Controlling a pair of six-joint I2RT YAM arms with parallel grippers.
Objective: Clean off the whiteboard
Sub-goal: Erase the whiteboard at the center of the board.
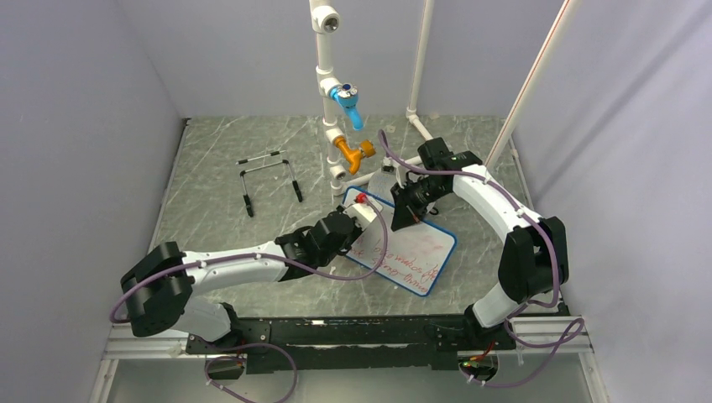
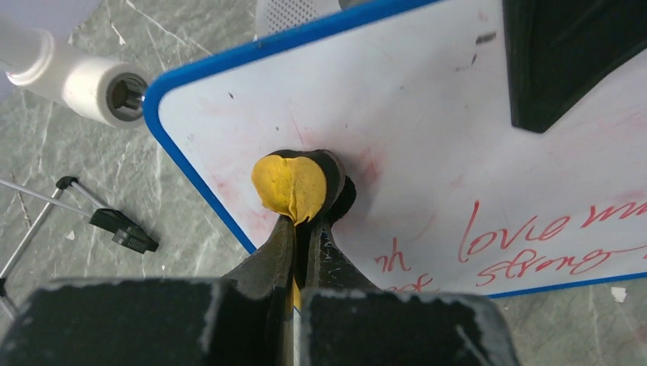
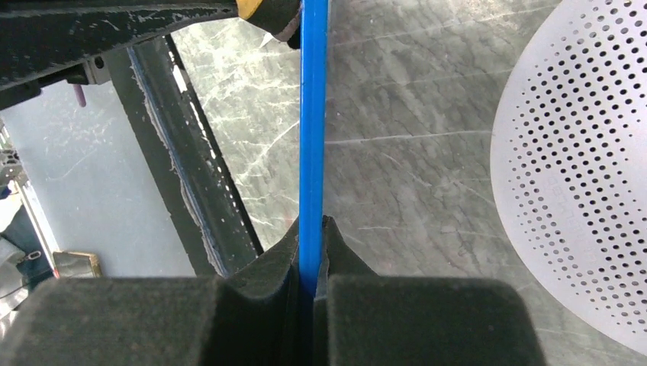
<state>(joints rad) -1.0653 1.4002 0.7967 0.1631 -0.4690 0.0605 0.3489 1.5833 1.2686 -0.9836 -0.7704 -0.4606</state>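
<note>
Whiteboard (image 1: 416, 252) lying mid-table, far edge seeming raised | likely handling light, stiff, slick-faced; frame edge being the safest hold | right gripper (image 3: 311, 225) clamping that far edge | left gripper (image 2: 307, 225) pinching yellow pad (image 2: 290, 187) on far-left corner

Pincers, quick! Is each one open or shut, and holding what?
Left pincer: shut on a yellow pad.
Right pincer: shut on the whiteboard, by its blue edge.

The overhead view looks down from behind; both close wrist views share the whiteboard (image 2: 427, 114).
</note>
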